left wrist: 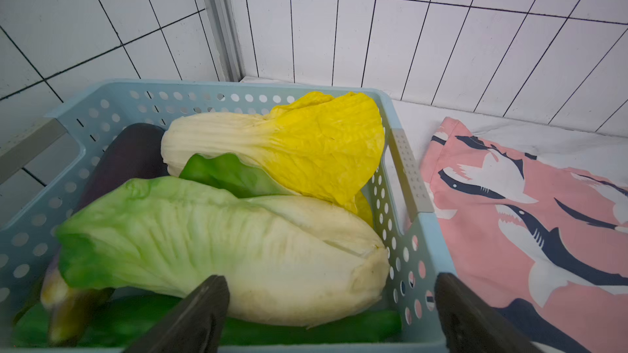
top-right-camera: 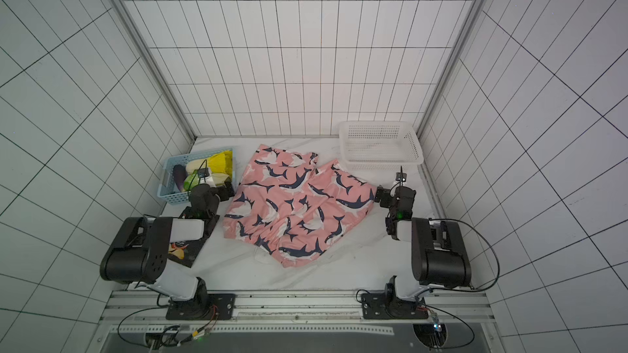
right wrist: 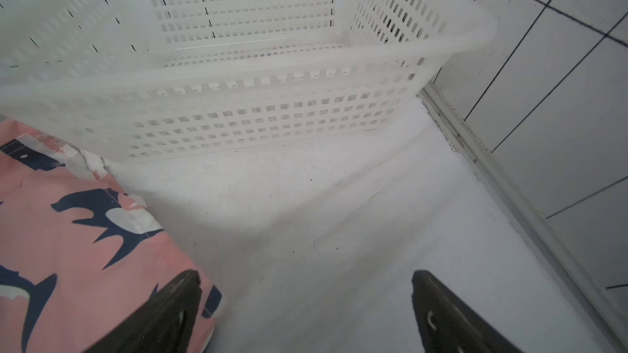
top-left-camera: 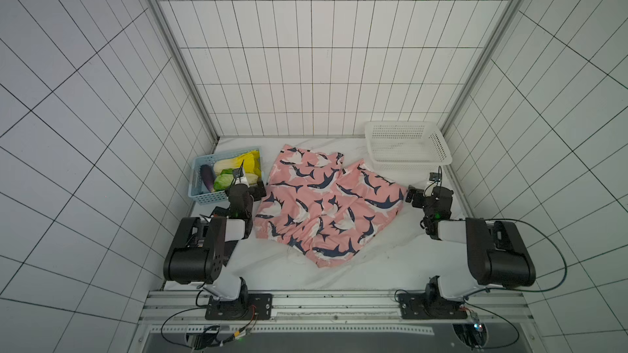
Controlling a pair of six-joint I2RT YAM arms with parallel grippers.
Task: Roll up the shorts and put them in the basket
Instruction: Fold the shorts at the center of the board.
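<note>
Both gape empty — left fingers (left wrist: 204,314) over the blue basket (left wrist: 170,86), right fingers (right wrist: 170,310) at an edge of the shorts (top-left-camera: 323,205)

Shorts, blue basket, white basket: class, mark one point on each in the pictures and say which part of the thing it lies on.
shorts (top-left-camera: 326,205), in a top view, middle of the pink fabric.
blue basket (left wrist: 204,85), left wrist view, rim beside the wall.
white basket (right wrist: 238,66), right wrist view, rim on the camera's side.
</note>
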